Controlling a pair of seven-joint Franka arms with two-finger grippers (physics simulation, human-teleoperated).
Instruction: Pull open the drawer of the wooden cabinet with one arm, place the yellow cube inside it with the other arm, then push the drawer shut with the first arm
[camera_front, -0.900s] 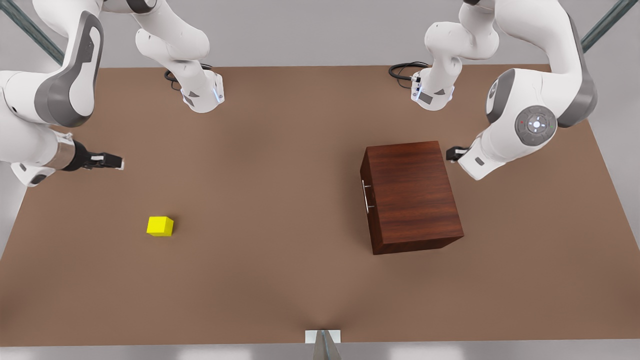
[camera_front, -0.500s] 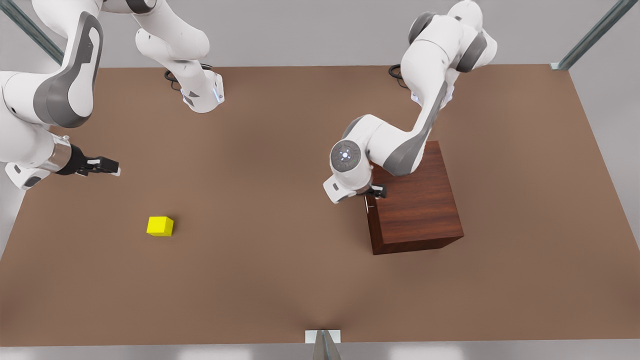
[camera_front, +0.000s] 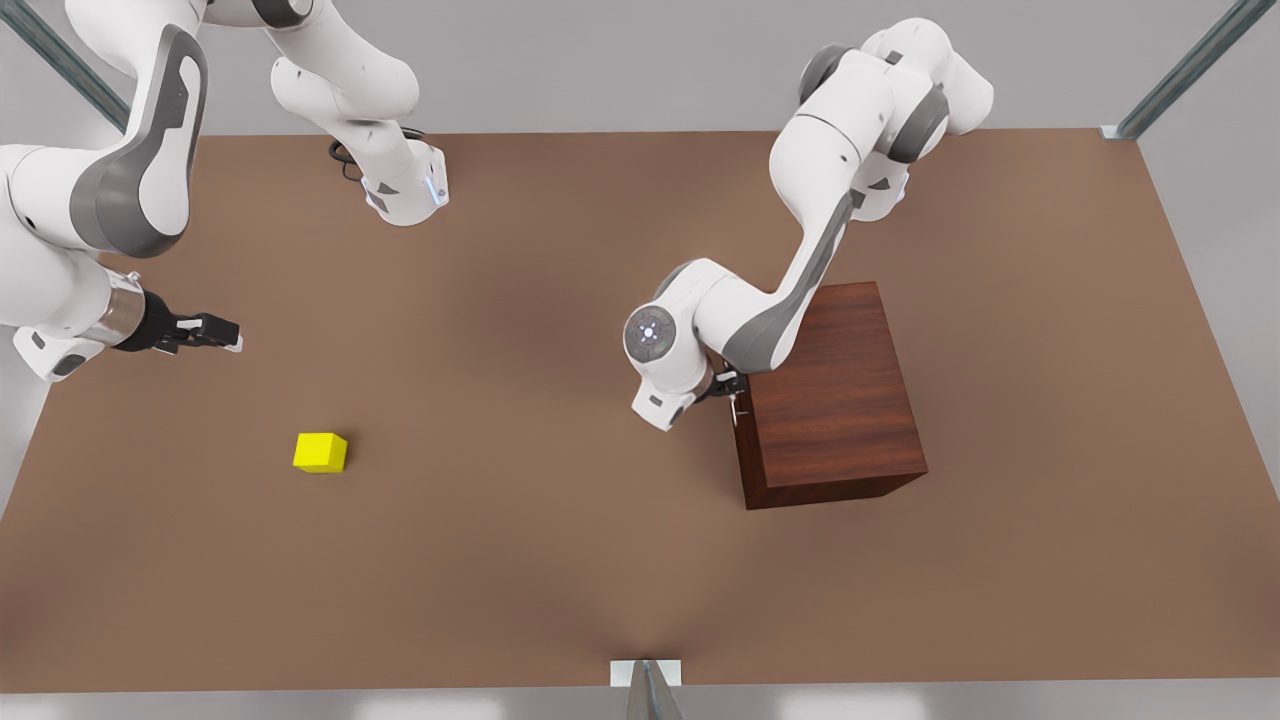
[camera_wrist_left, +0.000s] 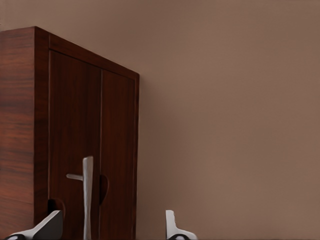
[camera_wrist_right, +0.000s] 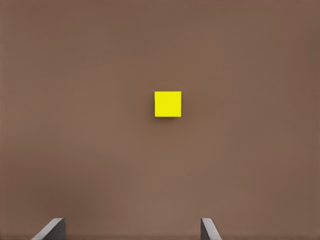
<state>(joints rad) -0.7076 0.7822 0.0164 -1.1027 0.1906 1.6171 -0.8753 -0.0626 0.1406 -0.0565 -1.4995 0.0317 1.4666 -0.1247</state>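
The yellow cube is small, plain and bright, resting flat on the brown table toward the front view's left, well apart from everything else; in the right wrist view the cube shows one even, unmarked square face. The wooden cabinet stands on the table toward the front view's right, a boxy block of dark reddish-brown wood with horizontal grain, many times larger than the cube. Its drawer sits flush in the cabinet face, shut, with a thin silver bar handle on short posts. The left gripper is pressed close to that face: its arm reaches down from the far edge of the table, elbow bent above the cabinet's top, wrist turned so the fingers point at the drawer front. In the left wrist view its fingers are spread wide, with the handle standing between them, nearer one finger, and neither finger touching it. The right gripper hangs above the table at the front view's left, beyond the cube, pointing straight down with its fingers spread apart and holding nothing, waiting. From the front, the left arm's wrist covers most of the handle and the drawer face is seen only edge-on; both wrist views cut the fingers off at the picture's edge.
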